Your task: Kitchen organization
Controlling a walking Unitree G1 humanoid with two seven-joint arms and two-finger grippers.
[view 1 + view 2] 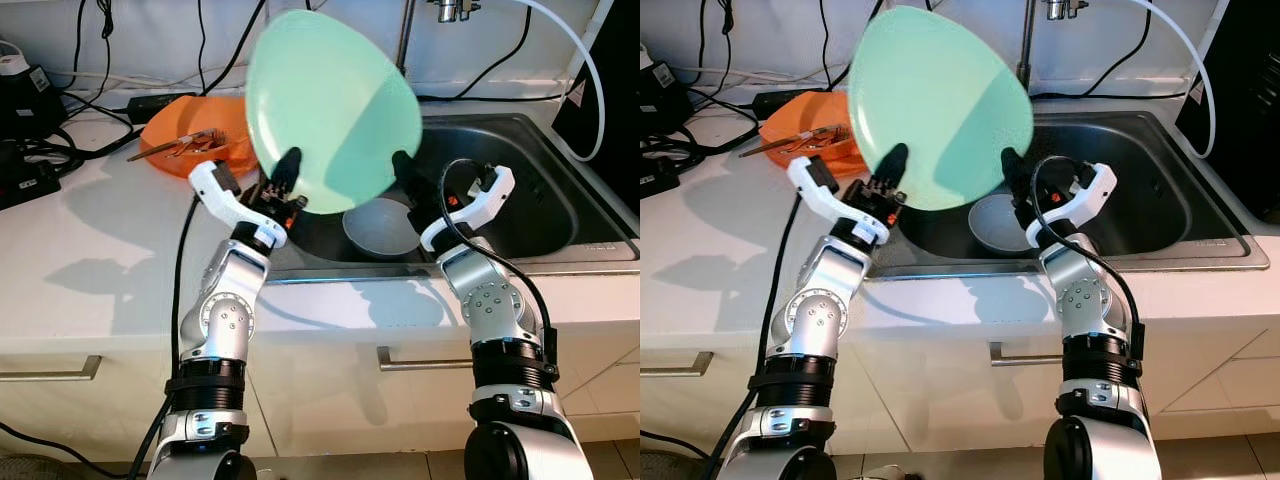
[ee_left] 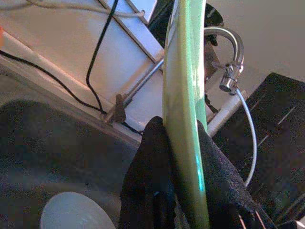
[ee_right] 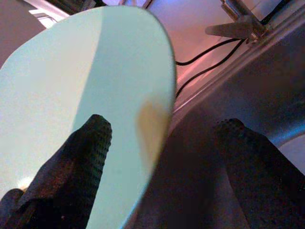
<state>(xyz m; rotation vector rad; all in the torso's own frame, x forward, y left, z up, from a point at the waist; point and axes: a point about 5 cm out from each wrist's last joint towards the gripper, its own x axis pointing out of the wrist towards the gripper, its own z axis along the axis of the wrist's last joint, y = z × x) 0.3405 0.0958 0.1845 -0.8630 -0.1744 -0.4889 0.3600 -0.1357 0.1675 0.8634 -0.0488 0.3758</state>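
Standing nearly on edge above the front of the steel sink [image 1: 560,190], a pale green plate [image 1: 330,105] tilts toward the camera, its lower rim pinched between the two black fingers of the left gripper [image 1: 283,185]; the left wrist view shows those fingers [image 2: 152,176] pressed against both faces of the plate's rim. The right gripper [image 1: 405,185] is raised at the plate's lower right edge with its fingers spread wide; in the right wrist view one finger [image 3: 83,157] lies across the plate's face while the other stands apart over the basin, though whether the first actually touches the plate is hard to judge. A small grey bowl [image 1: 385,230] sits in the sink below. An orange dish [image 1: 190,135] holding utensils rests on the white counter [image 1: 90,260] to the left, near black cables. A faucet [image 1: 450,10] rises behind the basin.
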